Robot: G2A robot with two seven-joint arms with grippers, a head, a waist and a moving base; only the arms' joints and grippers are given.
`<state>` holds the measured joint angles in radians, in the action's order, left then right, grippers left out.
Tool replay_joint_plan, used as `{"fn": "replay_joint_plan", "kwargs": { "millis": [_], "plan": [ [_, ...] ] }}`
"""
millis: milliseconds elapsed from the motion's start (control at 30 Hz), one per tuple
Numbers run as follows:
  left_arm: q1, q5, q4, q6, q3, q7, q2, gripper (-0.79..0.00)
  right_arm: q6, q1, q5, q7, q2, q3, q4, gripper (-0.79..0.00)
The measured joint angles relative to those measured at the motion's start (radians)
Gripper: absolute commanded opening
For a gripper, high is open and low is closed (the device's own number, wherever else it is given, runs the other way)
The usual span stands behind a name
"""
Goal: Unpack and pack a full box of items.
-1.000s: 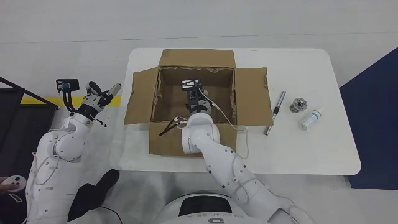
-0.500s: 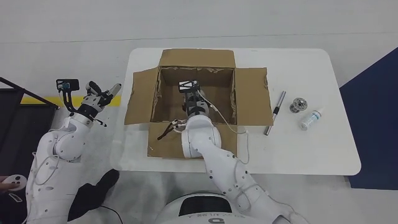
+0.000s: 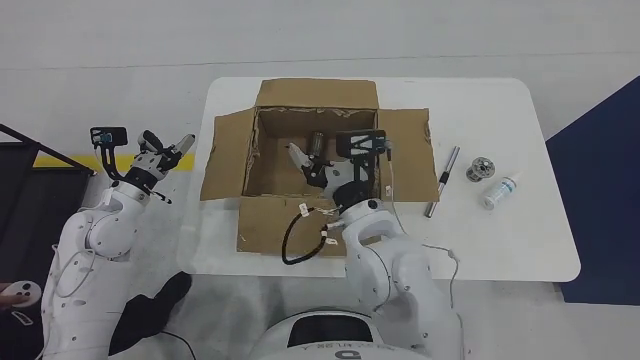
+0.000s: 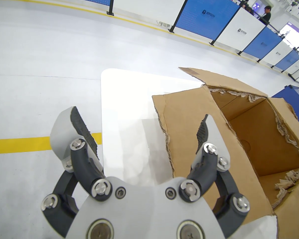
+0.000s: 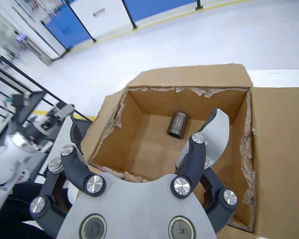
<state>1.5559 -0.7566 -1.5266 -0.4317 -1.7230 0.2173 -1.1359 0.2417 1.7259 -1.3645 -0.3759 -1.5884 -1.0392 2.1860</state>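
The cardboard box (image 3: pixel 318 93) stands open on the white table (image 3: pixel 480 240), all four flaps folded outward, which leaves its mouth free to reach into from above. One thing shows inside it: a short metal cylinder (image 5: pixel 177 123) lying on its side on the box floor, close to the far wall and a little to one side of the middle. Its long axis runs roughly from the far wall toward the robot, and a hollow end faces the robot's side.

The right jaws hang over the box, above its near half, spread wide and holding nothing. They point nearly level over the box with the cylinder framed between them. The gap between them lies across the cylinder's long axis, so closing would press on its round sides rather than its ends; this pose looks like drawing back after letting the cylinder go. The likely step just done is putting the cylinder in.

The left jaws are also wide open and empty, held off the table's left edge and well apart from the box, probably to leave the other arm room.

To the right of the box a thin metal rod (image 3: pixel 443 180), a small spool (image 3: pixel 479 169) and a small white bottle (image 3: pixel 500 191) lie on the table, so packing seems under way, with these still to go in.
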Motion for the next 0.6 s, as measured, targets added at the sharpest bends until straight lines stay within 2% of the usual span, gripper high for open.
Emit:
{"fn": "replay_joint_plan", "kwargs": {
  "millis": [100, 167, 600],
  "plan": [
    [0.0, 0.0, 0.0, 0.0, 0.0, 0.0, 0.0, 0.0, -0.083, 0.113, 0.137, 0.084, 0.015, -0.097, 0.087, 0.0],
    [0.0, 0.0, 0.0, 0.0, 0.0, 0.0, 0.0, 0.0, -0.106, 0.138, 0.2, 0.099, 0.017, -0.125, 0.097, 0.0],
    [0.0, 0.0, 0.0, 0.0, 0.0, 0.0, 0.0, 0.0, -0.095, 0.13, 0.166, 0.095, 0.017, -0.116, 0.094, 0.0]
  ]
}}
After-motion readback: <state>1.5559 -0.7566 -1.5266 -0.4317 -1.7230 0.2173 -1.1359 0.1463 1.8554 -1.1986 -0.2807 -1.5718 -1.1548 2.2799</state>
